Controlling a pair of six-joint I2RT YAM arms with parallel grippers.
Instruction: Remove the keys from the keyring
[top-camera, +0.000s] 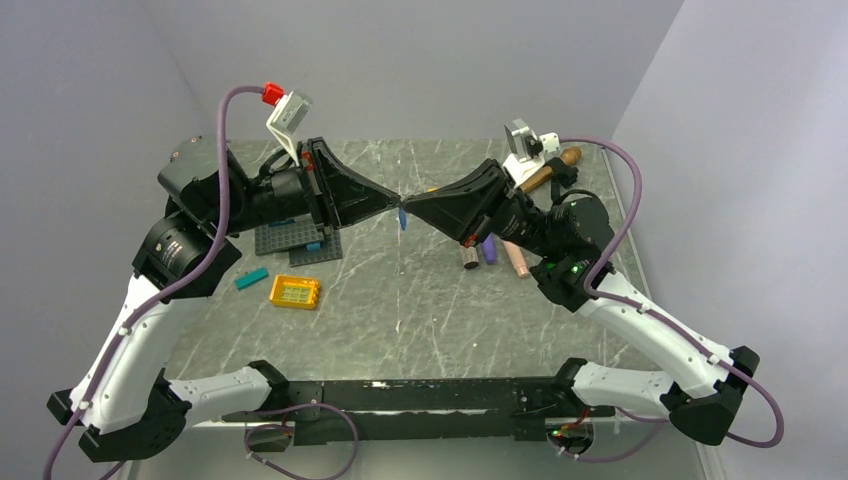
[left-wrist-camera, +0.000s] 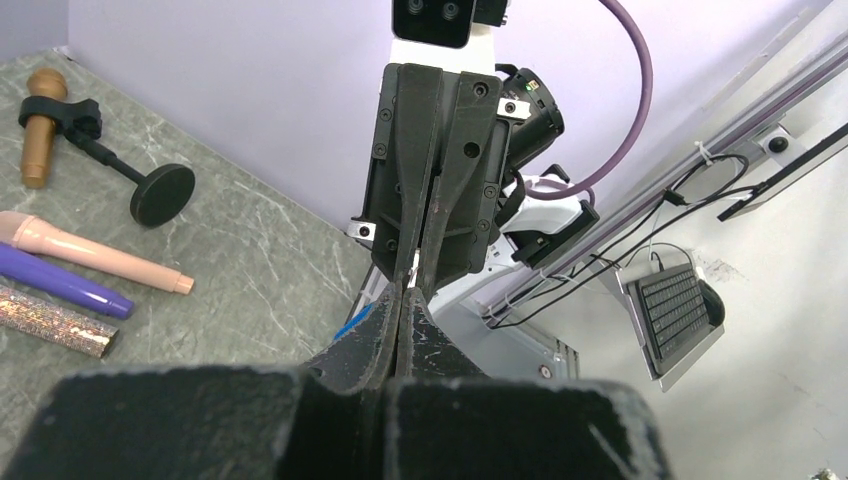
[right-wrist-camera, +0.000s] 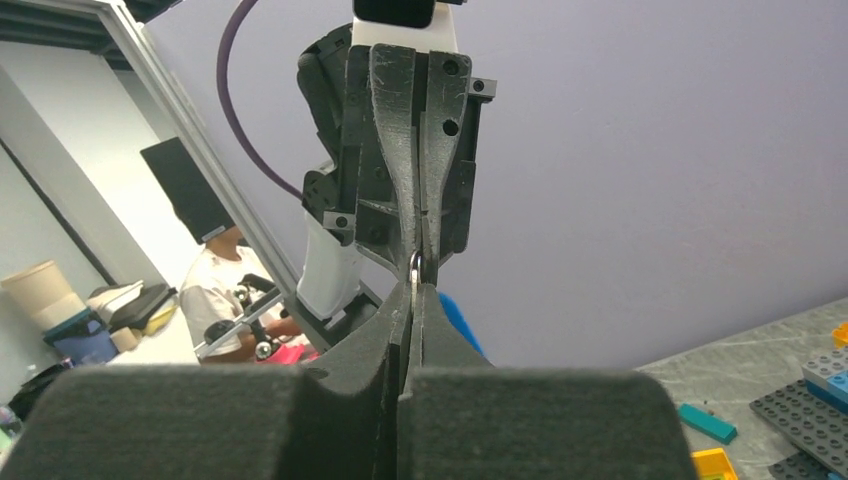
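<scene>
My two grippers meet tip to tip in the air above the middle of the table (top-camera: 420, 300). The left gripper (top-camera: 395, 203) is shut, and so is the right gripper (top-camera: 407, 206). The bright-blue keyring (top-camera: 402, 221) hangs just under the point where they meet. It shows beside my left fingertips (left-wrist-camera: 355, 322) and beside my right ones (right-wrist-camera: 462, 322). In the right wrist view the keyring's thin silver ring (right-wrist-camera: 414, 268), seen edge-on, is pinched between the right gripper (right-wrist-camera: 413, 290) tips and reaches into the left gripper's tips. The rest of it is hidden.
A grey brick baseplate (top-camera: 297, 240), a teal bar (top-camera: 251, 278) and an orange brick (top-camera: 294, 292) lie left of centre. Several microphones (top-camera: 490, 250) lie under the right arm. A brown microphone (top-camera: 555, 165) on a black stand is at the back right.
</scene>
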